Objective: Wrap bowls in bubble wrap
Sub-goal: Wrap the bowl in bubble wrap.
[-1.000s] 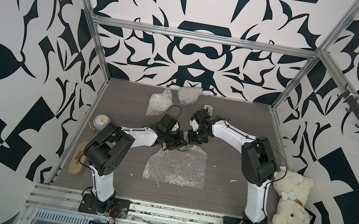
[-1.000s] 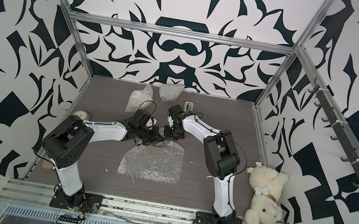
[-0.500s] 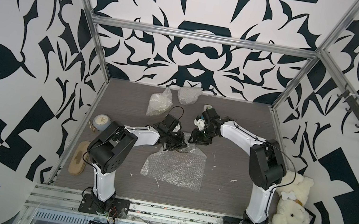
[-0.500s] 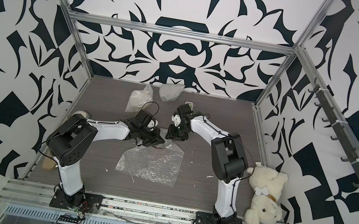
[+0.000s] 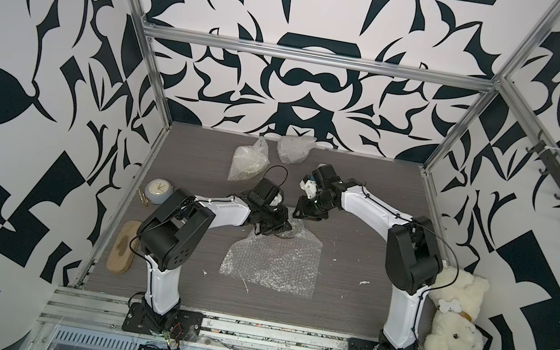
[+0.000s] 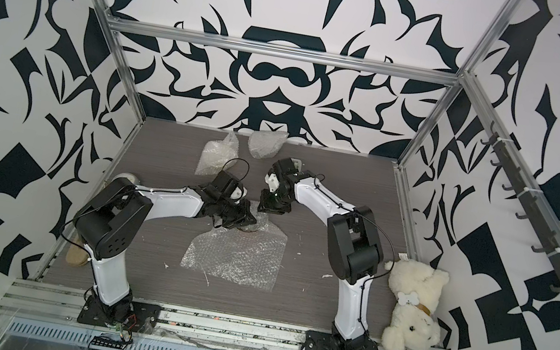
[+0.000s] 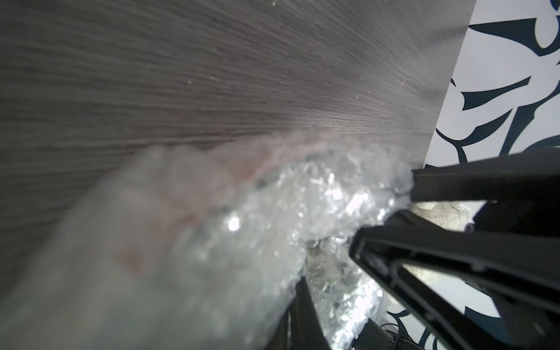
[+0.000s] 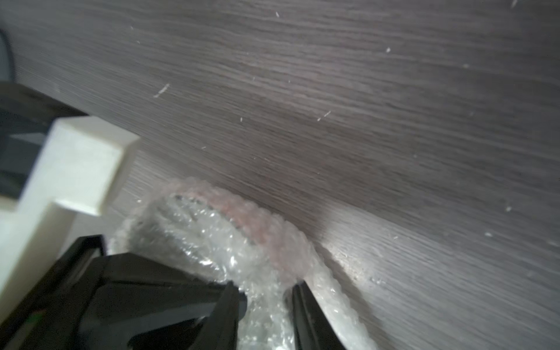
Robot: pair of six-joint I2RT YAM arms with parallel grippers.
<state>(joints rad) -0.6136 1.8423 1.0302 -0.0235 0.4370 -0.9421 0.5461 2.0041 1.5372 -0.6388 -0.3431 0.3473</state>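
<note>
A sheet of bubble wrap (image 5: 274,264) is seen spread over the middle of the grey wood-grain worktop (image 5: 356,306); its far end is drawn up over a bowl (image 8: 194,218), whose round rim is made out through the film in both wrist views; which bowl it is cannot be told, and in both top views it is largely hidden by the arms. The left pincer (image 5: 283,226) is laid low across the worktop from the left; its jaws are partly apart, with wrap at the bowl's edge between them, as is shown up close where the left pincer (image 7: 391,209) is seen astride the film. The right pincer (image 5: 307,215) is held at the bowl's far side; its jaws are kept partly apart, with a ridge of wrap lying loose in the gap. A bubble-wrap bundle (image 5: 250,163) and a second bundle (image 5: 294,149) are set near the back wall, well apart from the sheet; an alarm clock (image 5: 158,190) is stood by the left wall; a teddy bear (image 5: 456,316) is slumped beside the right arm.
</note>
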